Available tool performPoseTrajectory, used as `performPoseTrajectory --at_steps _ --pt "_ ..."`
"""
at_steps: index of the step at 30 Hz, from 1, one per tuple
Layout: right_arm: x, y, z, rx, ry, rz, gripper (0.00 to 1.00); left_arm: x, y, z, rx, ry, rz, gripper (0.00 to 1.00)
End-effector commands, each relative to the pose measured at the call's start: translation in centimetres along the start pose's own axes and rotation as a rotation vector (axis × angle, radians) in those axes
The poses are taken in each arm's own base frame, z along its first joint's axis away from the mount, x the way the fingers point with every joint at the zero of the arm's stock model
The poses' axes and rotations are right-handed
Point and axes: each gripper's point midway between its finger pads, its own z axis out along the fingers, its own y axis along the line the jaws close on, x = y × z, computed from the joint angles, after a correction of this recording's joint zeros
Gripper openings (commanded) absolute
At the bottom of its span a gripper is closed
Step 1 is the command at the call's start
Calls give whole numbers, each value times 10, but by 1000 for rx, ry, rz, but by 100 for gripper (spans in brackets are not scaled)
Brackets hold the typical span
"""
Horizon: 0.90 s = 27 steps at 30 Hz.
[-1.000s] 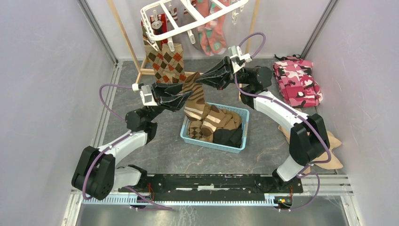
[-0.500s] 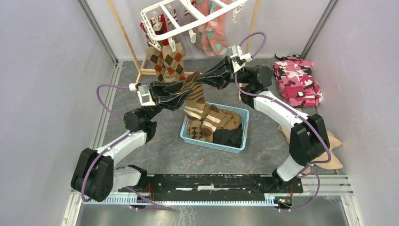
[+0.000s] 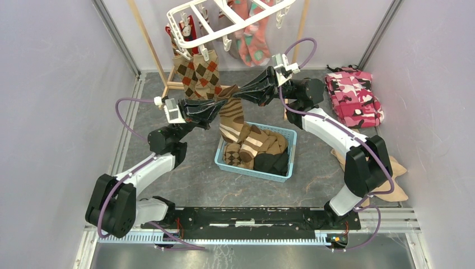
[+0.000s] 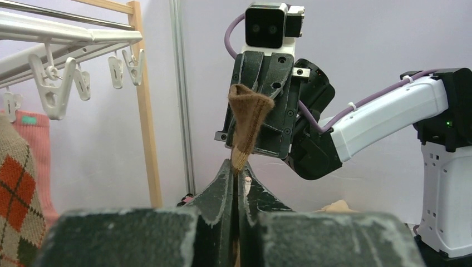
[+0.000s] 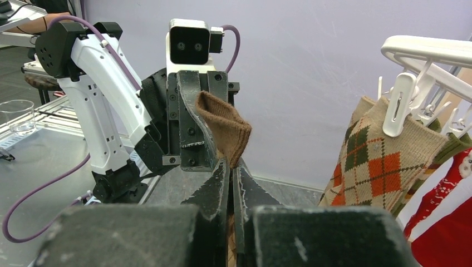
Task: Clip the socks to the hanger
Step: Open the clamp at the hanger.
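Note:
A brown striped sock (image 3: 231,115) hangs between both grippers above the blue basket. My left gripper (image 3: 223,104) is shut on its cuff (image 4: 249,119), and my right gripper (image 3: 235,92) is shut on the same cuff (image 5: 225,129), facing the left one. The white hanger (image 3: 210,19) tilts at the top of the view with small clips (image 4: 54,89). An argyle sock (image 3: 197,75) and a pink sock (image 3: 251,39) hang clipped to it. The argyle sock also shows in the right wrist view (image 5: 375,158).
A light blue basket (image 3: 283,168) in the middle holds several more socks (image 3: 252,148). A wooden stand (image 3: 147,42) carries the hanger. A pink camouflage cloth (image 3: 355,95) lies at the right, a beige cloth (image 3: 395,182) near the right arm. Metal walls close both sides.
My left gripper has risen a little and shut on the sock cuff. The hanger has swung slightly. The right gripper has held still.

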Motion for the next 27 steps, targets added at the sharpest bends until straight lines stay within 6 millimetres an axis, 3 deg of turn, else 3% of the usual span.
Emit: performPoseTrajectory --at_steps 1,6,12,18,27 --pt "-12 0 6 -21 -16 -59 9 -53 -23 8 107 -188 139 2" --pt "-18 -15 1 29 7 -105 50 -49 -18 -1 80 -170 141 2" --pt "-29 -54 -7 162 64 -224 79 -43 -14 -16 42 -144 144 2" --pt "-45 -88 -18 315 28 -300 89 -41 -17 -25 34 -135 147 2" --pt "-50 -123 -23 402 -120 -203 87 -43 -24 -30 32 -111 175 2"
